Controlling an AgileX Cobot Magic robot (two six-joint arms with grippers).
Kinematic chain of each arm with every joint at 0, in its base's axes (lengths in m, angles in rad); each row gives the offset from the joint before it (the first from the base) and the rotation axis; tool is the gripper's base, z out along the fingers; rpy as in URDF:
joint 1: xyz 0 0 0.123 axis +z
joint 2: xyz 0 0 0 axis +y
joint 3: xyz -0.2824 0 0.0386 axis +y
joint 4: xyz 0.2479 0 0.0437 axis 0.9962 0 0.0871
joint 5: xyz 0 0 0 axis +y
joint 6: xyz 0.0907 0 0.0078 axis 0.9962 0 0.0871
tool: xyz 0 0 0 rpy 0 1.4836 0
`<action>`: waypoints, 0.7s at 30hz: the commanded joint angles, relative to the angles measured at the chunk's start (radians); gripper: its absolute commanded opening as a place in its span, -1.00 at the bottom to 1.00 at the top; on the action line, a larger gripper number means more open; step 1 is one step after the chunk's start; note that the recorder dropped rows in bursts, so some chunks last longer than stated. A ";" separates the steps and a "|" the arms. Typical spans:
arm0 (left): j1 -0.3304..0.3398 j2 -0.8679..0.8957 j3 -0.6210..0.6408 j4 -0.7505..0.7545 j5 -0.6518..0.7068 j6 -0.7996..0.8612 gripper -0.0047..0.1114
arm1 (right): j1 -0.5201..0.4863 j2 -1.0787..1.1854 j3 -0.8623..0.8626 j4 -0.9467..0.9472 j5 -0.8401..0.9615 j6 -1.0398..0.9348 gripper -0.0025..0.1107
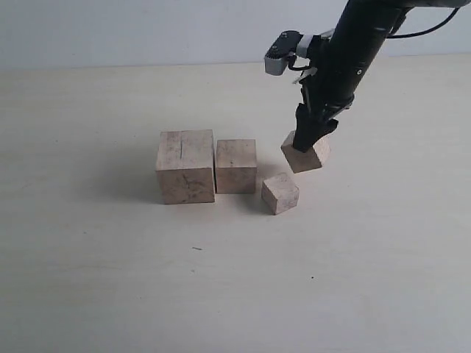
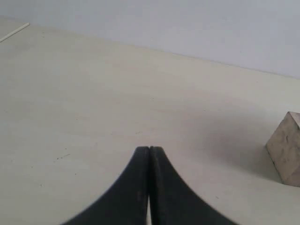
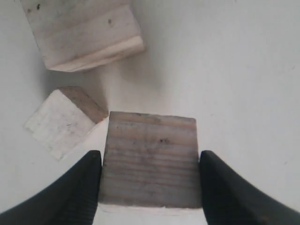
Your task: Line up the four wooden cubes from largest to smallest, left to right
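Observation:
Four pale wooden cubes are in the exterior view. The largest cube (image 1: 185,166), with a dark crack on top, stands at the left, and a smaller cube (image 1: 235,166) touches its right side. The smallest cube (image 1: 280,193) sits turned at an angle, nearer the front. My right gripper (image 1: 307,143) is shut on the fourth cube (image 1: 305,156), holding it tilted just right of the row. The wrist view shows this cube (image 3: 150,159) pinched between both fingers of the right gripper (image 3: 150,154). My left gripper (image 2: 149,150) is shut on nothing, high over bare table.
The pale table (image 1: 110,279) runs wide on all sides of the cubes. One cube's corner (image 2: 287,151) shows at the edge of the left wrist view, apart from the left gripper. A pale wall (image 1: 147,29) backs the table.

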 commanded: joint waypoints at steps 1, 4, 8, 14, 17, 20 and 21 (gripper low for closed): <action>-0.005 -0.006 0.000 -0.003 -0.007 -0.002 -0.92 | -0.024 -0.008 0.002 0.034 -0.108 -0.206 -0.96; -0.005 -0.006 0.000 -0.003 -0.007 -0.002 -0.92 | -0.066 -0.001 0.002 0.208 -0.101 -0.405 -0.96; -0.005 -0.006 0.000 -0.003 -0.007 -0.002 -0.92 | -0.088 0.057 0.002 0.285 -0.030 -0.539 -0.96; -0.005 -0.006 0.000 -0.003 -0.007 -0.002 -0.92 | -0.088 0.147 0.002 0.338 0.094 -0.696 -0.96; -0.005 -0.006 0.000 -0.003 -0.007 -0.002 -0.92 | -0.088 0.153 0.002 0.338 0.094 -0.696 -0.96; -0.005 -0.006 0.000 -0.003 -0.007 -0.002 -0.92 | -0.088 0.153 0.002 0.338 0.094 -0.700 -0.96; -0.005 -0.006 0.000 -0.003 -0.007 -0.002 -0.92 | -0.088 0.153 0.002 0.338 0.094 -0.700 -0.96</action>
